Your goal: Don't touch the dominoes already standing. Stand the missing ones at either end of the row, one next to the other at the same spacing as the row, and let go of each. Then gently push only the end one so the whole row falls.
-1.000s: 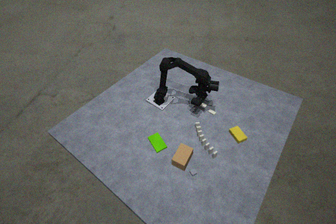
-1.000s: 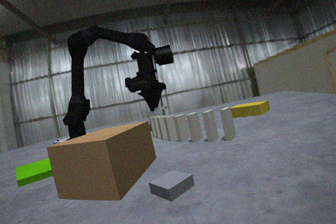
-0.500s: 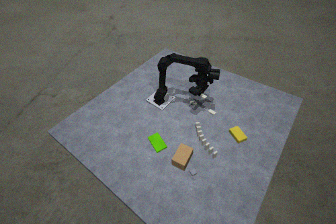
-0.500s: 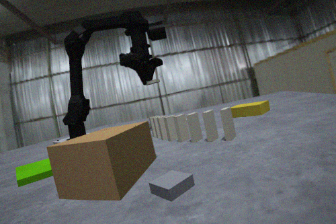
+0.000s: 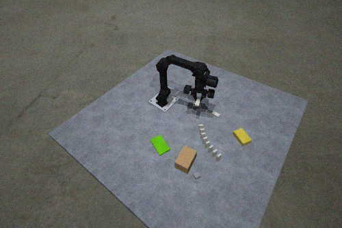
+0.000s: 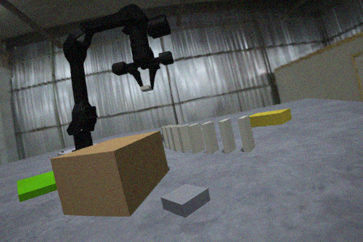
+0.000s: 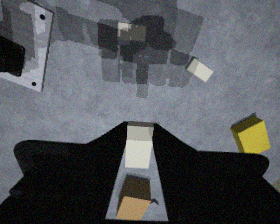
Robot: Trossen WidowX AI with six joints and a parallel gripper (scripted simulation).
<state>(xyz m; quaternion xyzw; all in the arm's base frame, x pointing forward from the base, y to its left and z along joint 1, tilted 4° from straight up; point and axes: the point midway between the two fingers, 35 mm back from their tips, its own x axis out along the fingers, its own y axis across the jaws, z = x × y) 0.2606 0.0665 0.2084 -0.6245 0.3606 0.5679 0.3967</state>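
My gripper (image 5: 198, 101) (image 6: 146, 87) (image 7: 140, 126) is shut on a cream domino (image 5: 197, 103) (image 6: 146, 89) (image 7: 138, 152) and holds it well above the mat, behind the row's far end. Several cream dominoes (image 5: 207, 144) (image 6: 227, 136) stand upright in a curved row; the row is not visible in the wrist view. A loose domino (image 5: 216, 114) (image 7: 202, 71) lies flat beyond the far end of the row. Another pale domino (image 7: 132, 31) lies partly in the arm's shadow in the wrist view; I cannot make it out in the top and exterior views.
A tan block (image 5: 185, 159) (image 6: 141, 173) (image 7: 134, 207) and a small grey block (image 5: 196, 175) (image 6: 185, 200) are near the row's near end. A green slab (image 5: 160, 144) (image 6: 36, 185) lies to the left, a yellow block (image 5: 242, 136) (image 6: 271, 118) (image 7: 254, 137) to the right.
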